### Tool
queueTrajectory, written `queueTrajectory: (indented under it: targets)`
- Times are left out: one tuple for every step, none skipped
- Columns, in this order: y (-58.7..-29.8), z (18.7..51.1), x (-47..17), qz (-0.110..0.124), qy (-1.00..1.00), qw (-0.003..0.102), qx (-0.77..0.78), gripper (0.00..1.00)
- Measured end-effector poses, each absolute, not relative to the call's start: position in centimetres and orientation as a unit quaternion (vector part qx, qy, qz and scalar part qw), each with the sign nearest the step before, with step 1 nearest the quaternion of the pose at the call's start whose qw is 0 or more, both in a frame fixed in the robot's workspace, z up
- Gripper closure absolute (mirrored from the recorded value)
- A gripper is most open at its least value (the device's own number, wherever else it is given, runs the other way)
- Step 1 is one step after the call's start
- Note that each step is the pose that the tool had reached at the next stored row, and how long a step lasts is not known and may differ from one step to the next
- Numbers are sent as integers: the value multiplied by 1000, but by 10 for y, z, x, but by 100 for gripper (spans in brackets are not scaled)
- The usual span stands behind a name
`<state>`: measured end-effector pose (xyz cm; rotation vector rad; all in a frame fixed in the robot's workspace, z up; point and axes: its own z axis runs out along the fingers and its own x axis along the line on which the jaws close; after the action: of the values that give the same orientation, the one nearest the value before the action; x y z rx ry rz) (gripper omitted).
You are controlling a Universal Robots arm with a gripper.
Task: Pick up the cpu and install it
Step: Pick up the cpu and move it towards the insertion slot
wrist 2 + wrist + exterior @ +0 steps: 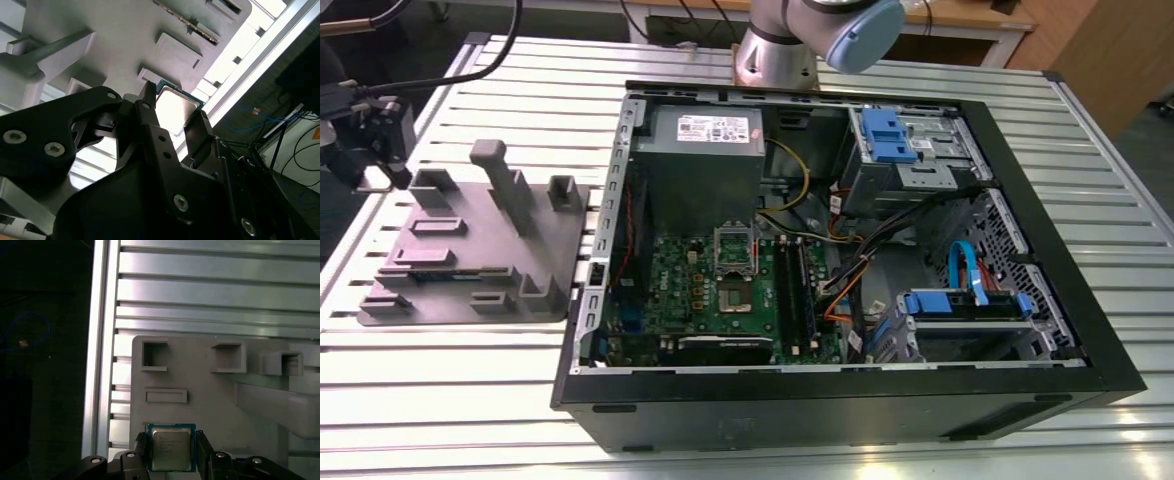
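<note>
Now | gripper point(171, 436) pinches cpu point(171, 452) by its sides | at edge of holder tray point(210, 400)

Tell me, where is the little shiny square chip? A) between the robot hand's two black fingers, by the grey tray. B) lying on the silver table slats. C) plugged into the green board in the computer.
A: in the first wrist view the cpu sits between the hand's two black fingers, which meet its opposite edges, with the grey holder tray behind it.
</note>
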<state>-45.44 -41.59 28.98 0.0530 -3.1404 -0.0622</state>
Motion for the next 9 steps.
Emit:
queueTrajectory:
  targets:
    - [-416, 291, -454, -20, -1000, 0, 17, 53]
    - [-416, 293, -454, -20, -1000, 0, 17, 53]
    - [-416, 295, -454, -20, -1000, 0, 17, 53]
    - [-416, 296, -454, -20, -1000, 0, 17, 53]
    - [-416, 298, -454, -20, -1000, 0, 17, 53]
    - [-416, 300, -454, -20, -1000, 0, 17, 53]
    - [-416, 302, -454, -20, -1000, 0, 17, 53]
    - [-416, 303, -454, -20, -1000, 0, 17, 53]
    - [-416, 305, -454, -20, -1000, 0, 17, 53]
